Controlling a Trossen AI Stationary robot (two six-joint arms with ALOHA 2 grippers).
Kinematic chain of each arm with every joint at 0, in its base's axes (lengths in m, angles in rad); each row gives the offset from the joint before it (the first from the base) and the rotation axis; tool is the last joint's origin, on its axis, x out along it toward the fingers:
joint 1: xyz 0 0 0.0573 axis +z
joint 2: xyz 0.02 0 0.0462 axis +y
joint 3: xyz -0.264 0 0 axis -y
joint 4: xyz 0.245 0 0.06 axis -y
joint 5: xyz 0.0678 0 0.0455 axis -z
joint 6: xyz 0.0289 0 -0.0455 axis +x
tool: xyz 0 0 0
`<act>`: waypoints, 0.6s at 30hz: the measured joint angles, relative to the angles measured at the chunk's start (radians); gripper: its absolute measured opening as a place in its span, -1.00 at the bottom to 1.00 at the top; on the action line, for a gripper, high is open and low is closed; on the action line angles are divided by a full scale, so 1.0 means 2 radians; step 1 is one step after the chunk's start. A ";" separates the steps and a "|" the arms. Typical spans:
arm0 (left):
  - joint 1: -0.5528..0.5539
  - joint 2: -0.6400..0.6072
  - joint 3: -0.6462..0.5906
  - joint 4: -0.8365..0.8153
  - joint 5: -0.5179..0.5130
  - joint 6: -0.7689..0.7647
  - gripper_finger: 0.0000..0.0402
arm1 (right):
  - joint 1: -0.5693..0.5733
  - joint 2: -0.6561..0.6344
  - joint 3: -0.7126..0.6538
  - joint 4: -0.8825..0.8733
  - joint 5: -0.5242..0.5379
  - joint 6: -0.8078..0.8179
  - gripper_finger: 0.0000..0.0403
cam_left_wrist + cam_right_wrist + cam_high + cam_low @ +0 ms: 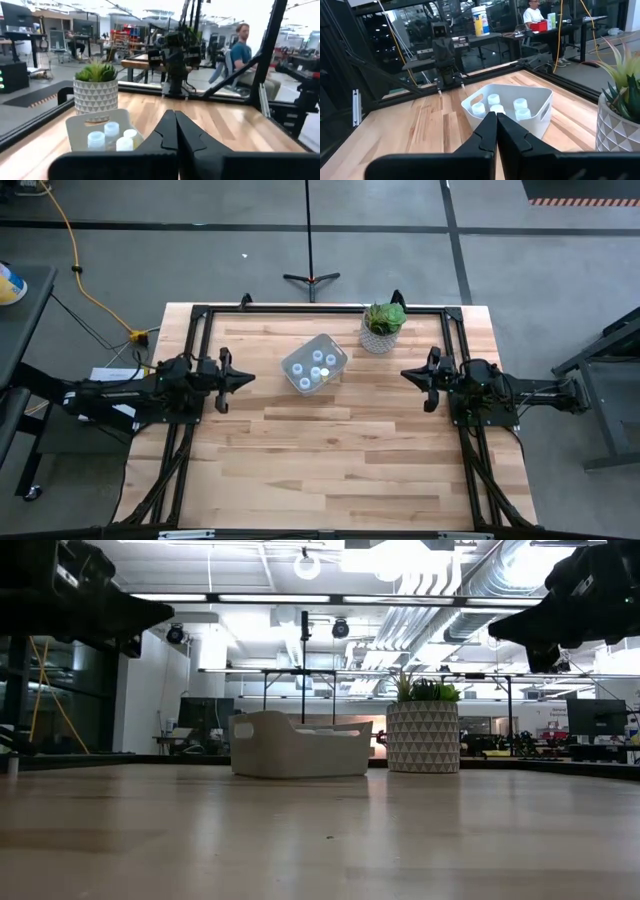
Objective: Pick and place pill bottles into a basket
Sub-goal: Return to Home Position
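My left pincer (173, 116) is clenched on nothing. Through its wrist camera I see its two dark fingers (192, 142) pressed flat against each other along their length. From above, it hangs over the left side of the table (330, 470) with its tip pointing in toward the middle. In the low view its arm is high at the upper left, clear of the wood.

The right pincer (496, 117) mirrors it, with its fingers shut together and nothing between them. It hangs over the right side of the table and points back toward the left one. Both are well apart from the basket (295, 755).

The basket sits on the wood between the two pincers, a little toward the far edge and turned at an angle to the table's sides. The pill bottles (493, 99) stand inside it, bunched together with their white caps up. Through the right wrist camera I count five caps. I cannot tell whether another is hidden behind the near wall.

A plant pot (380, 338) stands near the basket, to its right and toward the far edge. In the low view the two stand side by side with a narrow gap between them.

Beyond the table, the left wrist camera shows the right arm facing it and a seated person (243, 50) in the room behind.
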 joint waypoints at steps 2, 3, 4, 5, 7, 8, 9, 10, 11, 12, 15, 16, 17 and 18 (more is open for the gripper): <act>0.000 -0.007 -0.002 -0.003 0.000 -0.013 -0.86 | 0.000 0.000 0.000 0.006 -0.004 -0.002 -1.00; 0.000 -0.009 -0.002 -0.010 -0.003 -0.013 -0.83 | 0.000 0.000 0.000 0.012 -0.011 -0.002 -0.99; 0.000 -0.009 -0.002 -0.010 -0.004 -0.014 -0.80 | 0.000 0.000 0.000 0.019 -0.021 -0.001 -0.99; 0.000 -0.008 -0.002 -0.015 -0.005 -0.014 -0.79 | 0.000 0.000 0.000 0.026 -0.032 -0.001 -0.99; 0.000 -0.008 -0.002 -0.018 -0.004 -0.015 -0.83 | 0.000 0.000 0.001 0.031 -0.050 -0.004 -1.00; 0.000 -0.009 -0.002 -0.020 -0.003 -0.015 -0.86 | 0.000 0.000 0.001 0.030 -0.052 -0.006 -1.00; 0.000 -0.009 -0.002 -0.020 0.001 -0.015 -0.89 | 0.000 0.000 0.001 0.029 -0.053 -0.011 -0.99; 0.000 -0.008 -0.003 -0.019 0.005 -0.014 -0.89 | 0.000 0.000 0.001 0.029 -0.051 -0.016 -0.99; 0.000 -0.008 -0.003 -0.019 0.008 -0.012 -0.89 | 0.000 0.000 0.001 0.030 -0.050 -0.023 -0.99; 0.000 -0.008 -0.003 -0.018 0.009 -0.010 -0.89 | 0.000 0.000 0.001 0.030 -0.049 -0.029 -0.99; 0.000 -0.009 -0.003 -0.022 0.009 -0.009 -0.86 | 0.000 0.000 0.001 0.030 -0.049 -0.041 -1.00; 0.000 -0.008 -0.003 -0.022 0.009 -0.010 -0.83 | 0.000 0.000 0.001 0.030 -0.051 -0.043 -0.99; 0.000 -0.008 -0.003 -0.023 0.009 -0.013 -0.81 | 0.000 0.000 0.001 0.030 -0.055 -0.043 -0.99; 0.000 -0.008 -0.003 -0.022 0.010 -0.014 -0.80 | 0.000 0.000 0.001 0.030 -0.059 -0.043 -1.00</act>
